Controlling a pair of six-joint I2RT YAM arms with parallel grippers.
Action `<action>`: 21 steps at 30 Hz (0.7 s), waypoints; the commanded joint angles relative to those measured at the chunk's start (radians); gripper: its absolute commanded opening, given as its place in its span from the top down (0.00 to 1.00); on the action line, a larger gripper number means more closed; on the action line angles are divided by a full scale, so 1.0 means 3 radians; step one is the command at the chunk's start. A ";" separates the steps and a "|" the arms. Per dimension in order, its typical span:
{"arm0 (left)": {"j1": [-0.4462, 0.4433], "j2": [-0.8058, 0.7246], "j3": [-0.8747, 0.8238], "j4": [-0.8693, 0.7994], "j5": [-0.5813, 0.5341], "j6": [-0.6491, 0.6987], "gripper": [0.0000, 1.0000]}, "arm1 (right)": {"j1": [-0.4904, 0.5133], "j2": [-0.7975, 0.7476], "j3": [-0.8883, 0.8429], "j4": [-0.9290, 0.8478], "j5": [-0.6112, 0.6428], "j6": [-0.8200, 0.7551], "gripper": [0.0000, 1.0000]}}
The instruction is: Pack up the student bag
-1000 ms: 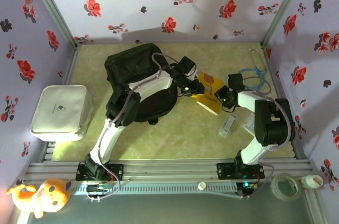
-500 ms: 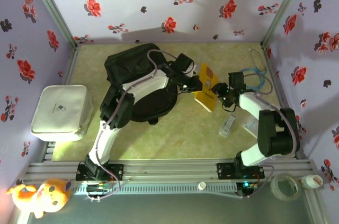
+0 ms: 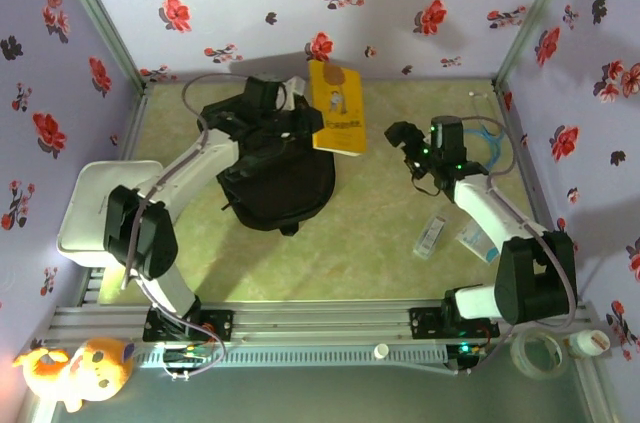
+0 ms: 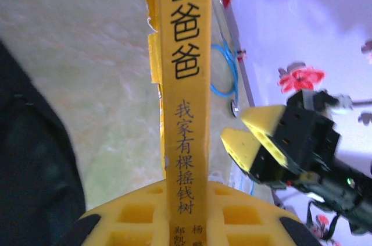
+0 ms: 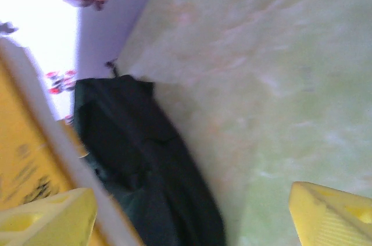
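Left hand (image 3: 296, 103) clamped on the spine of a yellow book (image 3: 337, 108), book upright above the far right edge of the black student bag (image 3: 275, 171), bag lying far left of centre on the worktop (image 3: 360, 238), right hand (image 3: 408, 140) wide open, empty, near the book's right

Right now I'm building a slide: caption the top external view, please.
Left fingers clamp a yellow book raised beside the black student bag; right fingers open nearby.

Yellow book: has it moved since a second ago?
Yes. The yellow book has gone left and toward the back wall, away from the stethoscope, clamped in the left end effector beside the student bag.
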 commanded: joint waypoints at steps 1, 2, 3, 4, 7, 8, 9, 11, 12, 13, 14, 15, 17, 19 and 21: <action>0.0198 -0.0276 -0.0246 0.0547 -0.0045 -0.0282 1.00 | 0.0217 -0.0033 -0.0096 0.0741 -0.0166 0.0240 0.09; 0.0258 -0.0352 -0.0353 0.0681 -0.0051 -0.0414 1.00 | 0.0278 0.0023 -0.0084 0.0840 -0.0182 0.0296 0.09; 0.0310 -0.0422 -0.0489 0.0842 -0.0067 -0.0544 1.00 | 0.0358 0.0076 -0.0077 0.0956 -0.0217 0.0349 0.08; 0.0352 -0.0481 -0.0595 0.0973 -0.0084 -0.0659 1.00 | 0.0430 0.0127 -0.0067 0.1089 -0.0236 0.0403 0.08; 0.0438 -0.0617 -0.0833 0.1280 -0.0105 -0.0974 1.00 | 0.0714 0.0304 -0.0005 0.1391 -0.0151 0.0698 0.08; 0.0458 -0.0654 -0.0889 0.1346 -0.0107 -0.1052 1.00 | 0.0816 0.0379 0.0053 0.1459 -0.0145 0.0763 0.08; 0.0470 -0.0687 -0.0949 0.1419 -0.0118 -0.1127 1.00 | 0.0889 0.0462 0.0138 0.1467 -0.0159 0.0816 0.08; 0.0493 -0.0721 -0.1042 0.1550 -0.0133 -0.1301 1.00 | 0.0976 0.0608 0.0230 0.1529 -0.0165 0.0969 0.07; 0.0507 -0.0721 -0.1064 0.1586 -0.0129 -0.1396 1.00 | 0.1011 0.0669 0.0237 0.1637 -0.0130 0.1046 0.07; 0.0520 -0.0724 -0.1078 0.1618 -0.0120 -0.1450 1.00 | 0.1038 0.0714 0.0243 0.1743 -0.0092 0.1116 0.07; 0.0520 -0.0724 -0.1093 0.1679 -0.0118 -0.1488 1.00 | 0.1068 0.0755 0.0261 0.1832 -0.0060 0.1183 0.07; 0.0520 -0.0722 -0.1113 0.1743 -0.0118 -0.1543 1.00 | 0.1095 0.0802 0.0287 0.1878 -0.0043 0.1229 0.07; 0.0517 -0.0703 -0.1182 0.1977 -0.0115 -0.1695 1.00 | 0.1135 0.0869 0.0345 0.1953 -0.0025 0.1307 0.07; 0.0518 -0.0687 -0.1223 0.2183 -0.0087 -0.1802 1.00 | 0.1177 0.0927 0.0358 0.2077 0.0025 0.1408 0.07; 0.0521 -0.0685 -0.1213 0.2227 -0.0050 -0.1814 1.00 | 0.1229 0.0972 0.0364 0.2260 0.0112 0.1514 0.07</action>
